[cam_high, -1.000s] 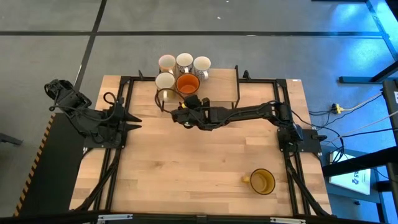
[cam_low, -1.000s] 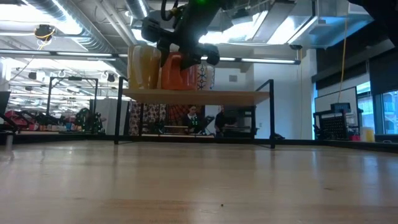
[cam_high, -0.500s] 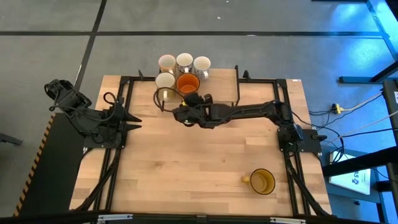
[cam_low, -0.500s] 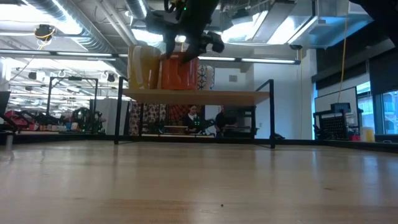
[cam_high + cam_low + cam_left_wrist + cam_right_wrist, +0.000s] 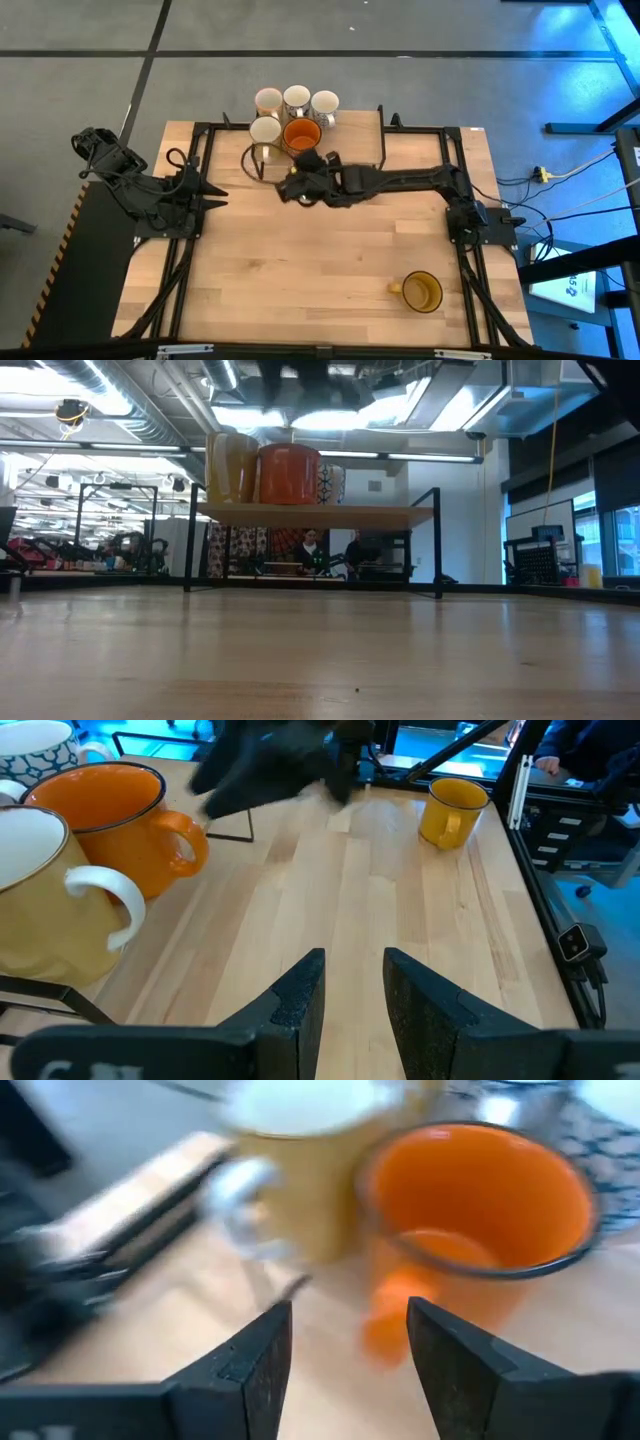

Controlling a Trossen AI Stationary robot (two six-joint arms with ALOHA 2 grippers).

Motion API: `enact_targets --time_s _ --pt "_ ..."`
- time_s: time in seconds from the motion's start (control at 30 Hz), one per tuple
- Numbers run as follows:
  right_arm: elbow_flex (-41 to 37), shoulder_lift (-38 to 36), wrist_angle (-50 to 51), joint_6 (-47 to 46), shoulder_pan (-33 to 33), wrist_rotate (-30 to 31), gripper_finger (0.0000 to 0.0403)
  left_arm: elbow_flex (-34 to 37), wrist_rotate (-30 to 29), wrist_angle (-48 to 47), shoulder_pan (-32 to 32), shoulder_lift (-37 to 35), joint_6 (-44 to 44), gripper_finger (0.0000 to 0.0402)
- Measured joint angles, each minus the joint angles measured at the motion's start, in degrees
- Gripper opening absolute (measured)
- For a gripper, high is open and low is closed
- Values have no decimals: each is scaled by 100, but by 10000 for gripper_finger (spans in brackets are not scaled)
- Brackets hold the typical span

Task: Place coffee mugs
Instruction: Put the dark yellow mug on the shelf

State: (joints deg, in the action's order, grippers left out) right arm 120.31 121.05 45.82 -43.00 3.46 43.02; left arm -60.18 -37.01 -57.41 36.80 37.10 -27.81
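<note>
Right gripper (image 5: 291, 187) has pulled back from the orange mug (image 5: 301, 134) within the last second, fingers spread, holding nothing; the mug stands on the raised shelf (image 5: 360, 125) touching the cream mug (image 5: 265, 130), three white mugs behind. Looks like a completed placement. Amber mug (image 5: 421, 292) waits near the table's front right; left gripper (image 5: 214, 190) parked left, slightly open, empty.
</note>
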Motion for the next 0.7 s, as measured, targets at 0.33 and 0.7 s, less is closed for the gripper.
enact_targets --time_s 0.33,0.7 --pt "630 -44 1073 326 1086 -2903 186 0 0 0 0 2 0 98" --pt "365 -37 2572 -2271 2423 -4809 186 0 -3 0 0 1 27 98"
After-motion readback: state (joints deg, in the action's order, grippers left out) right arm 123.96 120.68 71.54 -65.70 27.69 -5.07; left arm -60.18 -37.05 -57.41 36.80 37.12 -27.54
